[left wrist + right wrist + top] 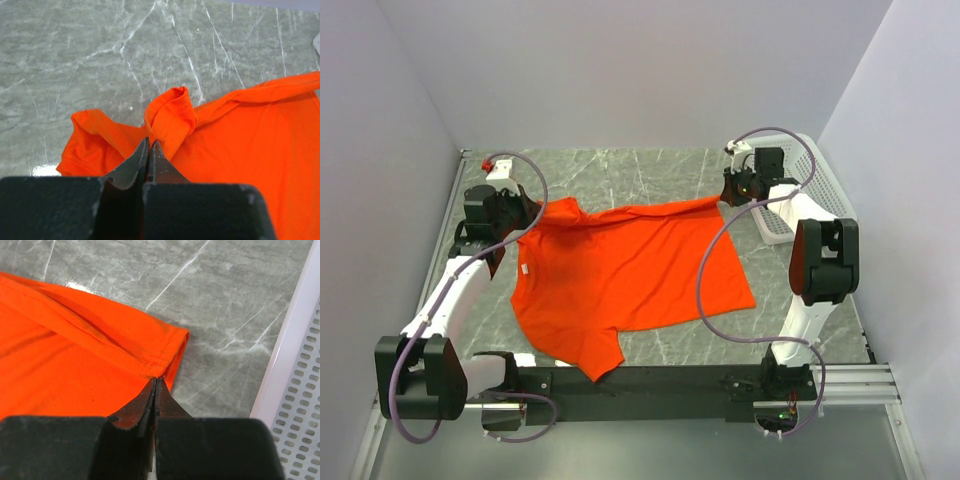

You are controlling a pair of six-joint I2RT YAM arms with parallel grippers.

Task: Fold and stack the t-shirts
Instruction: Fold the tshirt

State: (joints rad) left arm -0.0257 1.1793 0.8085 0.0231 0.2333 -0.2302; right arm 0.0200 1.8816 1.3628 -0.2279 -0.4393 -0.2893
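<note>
Seen from my console: at the left of the marble table (620,170), the left gripper (150,145) is clenched on a bunched fold of the orange t-shirt (620,270). Its jaws are pressed together and cloth puckers up just past the tips. The shirt lies spread over the middle of the table between my two arms. Its far edge runs from one gripper across to the other, and one sleeve reaches toward the near rail. At the right, the right gripper (156,382) is clamped on a hemmed corner of the same shirt, with its jaws closed and the stitched edge caught at the tips. Beyond it, a white basket (817,185) stands at the table's right edge, near that corner but apart from the cloth.
</note>
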